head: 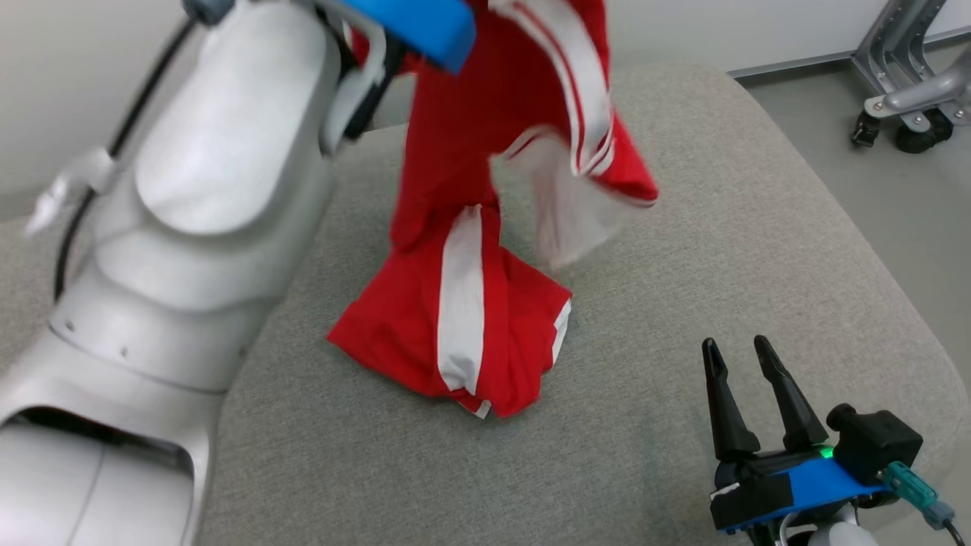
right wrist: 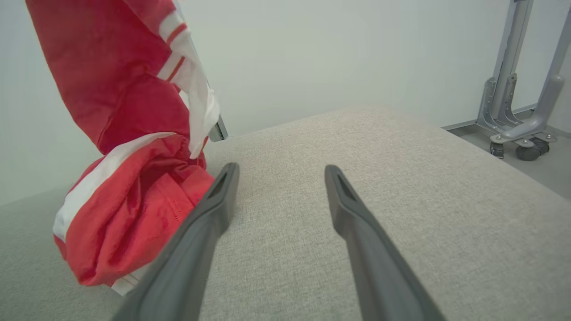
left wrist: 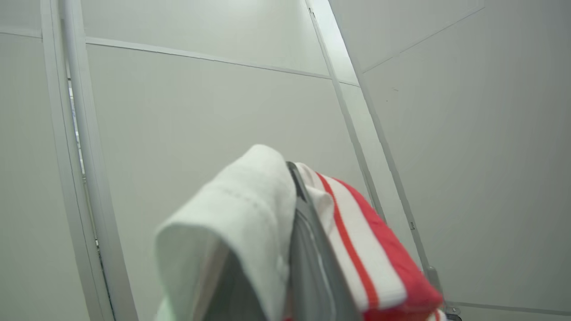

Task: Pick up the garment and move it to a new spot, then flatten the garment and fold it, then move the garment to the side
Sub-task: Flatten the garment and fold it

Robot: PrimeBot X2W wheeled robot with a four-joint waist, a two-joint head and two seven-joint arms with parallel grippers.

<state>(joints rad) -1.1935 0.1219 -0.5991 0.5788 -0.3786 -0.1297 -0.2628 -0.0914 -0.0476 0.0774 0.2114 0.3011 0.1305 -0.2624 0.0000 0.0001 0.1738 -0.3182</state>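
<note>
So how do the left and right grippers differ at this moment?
The left gripper is shut on the red and white garment; the right gripper is open and empty. The left gripper is up high, the garment hanging from it; the right gripper sits low over the grey cushion. Both carry a blue part behind the jaws.

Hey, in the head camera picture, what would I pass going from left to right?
Bulky silver-white left arm → hanging red garment with white stripes → open right gripper with two dark fingers → grey metal wheeled stand on the floor.
</note>
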